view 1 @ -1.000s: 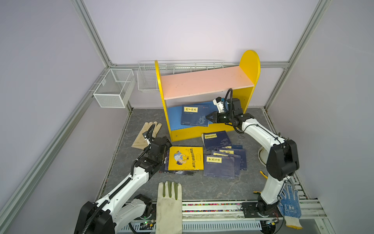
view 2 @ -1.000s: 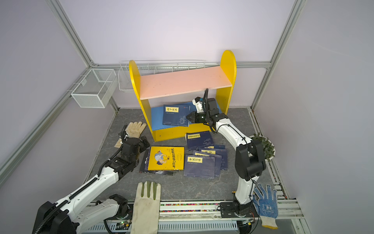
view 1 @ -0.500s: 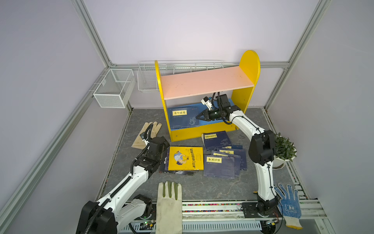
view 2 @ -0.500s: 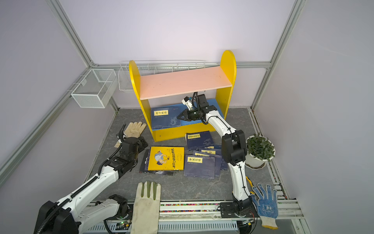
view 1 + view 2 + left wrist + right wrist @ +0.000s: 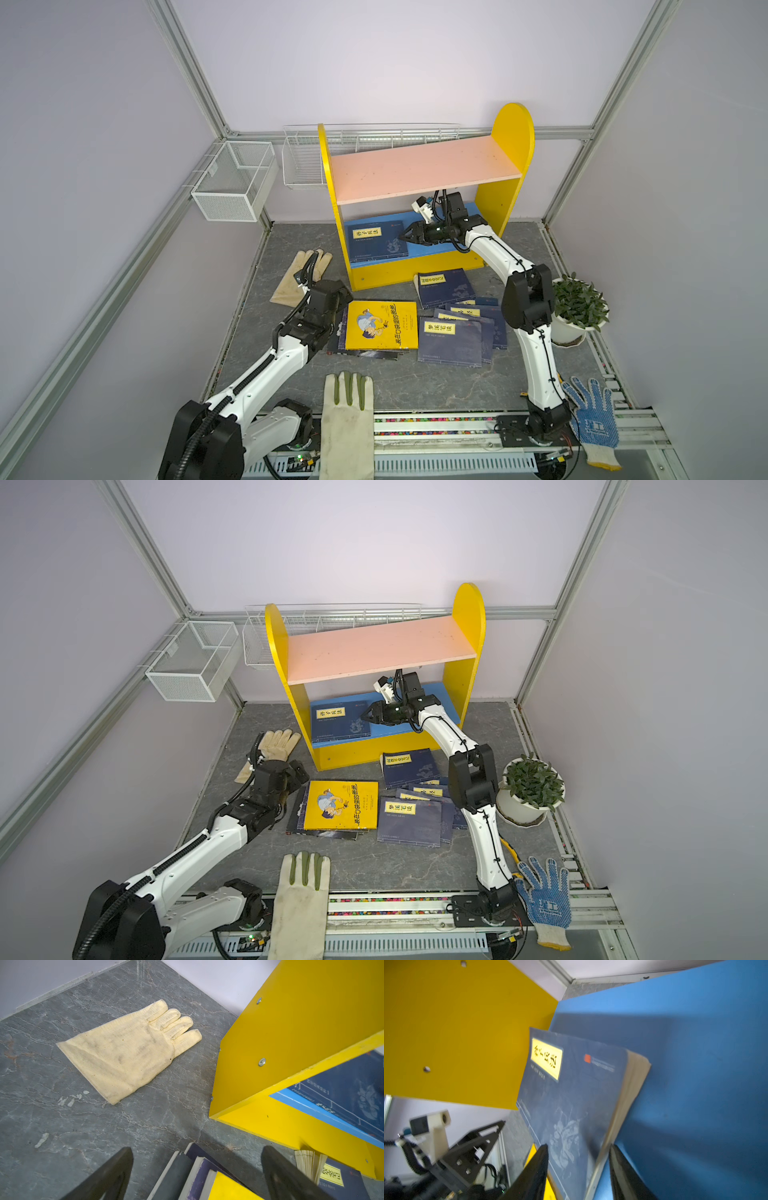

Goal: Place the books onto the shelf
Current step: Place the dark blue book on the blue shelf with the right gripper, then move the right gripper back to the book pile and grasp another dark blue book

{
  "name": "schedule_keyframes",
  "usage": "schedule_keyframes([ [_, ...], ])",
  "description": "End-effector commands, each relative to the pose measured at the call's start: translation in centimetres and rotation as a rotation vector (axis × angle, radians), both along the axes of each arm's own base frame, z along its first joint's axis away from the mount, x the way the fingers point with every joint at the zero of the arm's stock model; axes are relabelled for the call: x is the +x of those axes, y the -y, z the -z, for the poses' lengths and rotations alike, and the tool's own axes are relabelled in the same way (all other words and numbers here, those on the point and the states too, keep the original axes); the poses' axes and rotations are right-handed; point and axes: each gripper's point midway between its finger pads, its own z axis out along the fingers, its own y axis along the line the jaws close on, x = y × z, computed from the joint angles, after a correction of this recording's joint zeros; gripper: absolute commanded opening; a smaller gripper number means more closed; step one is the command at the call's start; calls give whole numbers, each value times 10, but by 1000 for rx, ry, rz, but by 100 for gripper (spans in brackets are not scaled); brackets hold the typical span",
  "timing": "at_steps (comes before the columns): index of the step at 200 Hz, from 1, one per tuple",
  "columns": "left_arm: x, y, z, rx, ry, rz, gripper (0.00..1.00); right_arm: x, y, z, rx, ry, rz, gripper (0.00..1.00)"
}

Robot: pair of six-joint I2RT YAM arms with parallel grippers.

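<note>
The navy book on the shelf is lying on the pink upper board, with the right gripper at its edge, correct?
No. The navy book lies on the blue lower board, not the pink upper board, as the right wrist view and both top views show. The right gripper is at its edge.

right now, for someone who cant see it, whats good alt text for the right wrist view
A thin navy blue paperback with a yellow title label lies flat on the shelf's blue lower board, near the yellow side panel. The black fingers of the right gripper stand apart, one on each side of the book's near edge.
</note>
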Motion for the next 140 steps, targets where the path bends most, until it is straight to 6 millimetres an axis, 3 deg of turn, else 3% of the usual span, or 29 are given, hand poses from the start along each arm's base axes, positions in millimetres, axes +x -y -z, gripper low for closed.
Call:
schedule_keyframes([
  [1, 10, 6, -15, -36, 34, 8, 96, 16, 3, -14, -48, 109, 68, 66],
  [36, 18, 19, -19, -48, 46, 64, 96, 18, 28, -32, -152, 209, 162, 70],
  [64, 24, 43, -27, -18, 69, 196, 96, -7, 57, -50, -213, 292, 233, 70],
  [77, 25, 60, -30, 26, 80, 270, 96, -30, 71, -55, -220, 310, 253, 70],
  [94, 25, 92, -32, 100, 95, 392, 96, -69, 92, -39, -253, 262, 265, 70],
  [140, 21, 193, -23, 179, 139, 813, 96, -189, 159, 38, -459, -45, 296, 70],
])
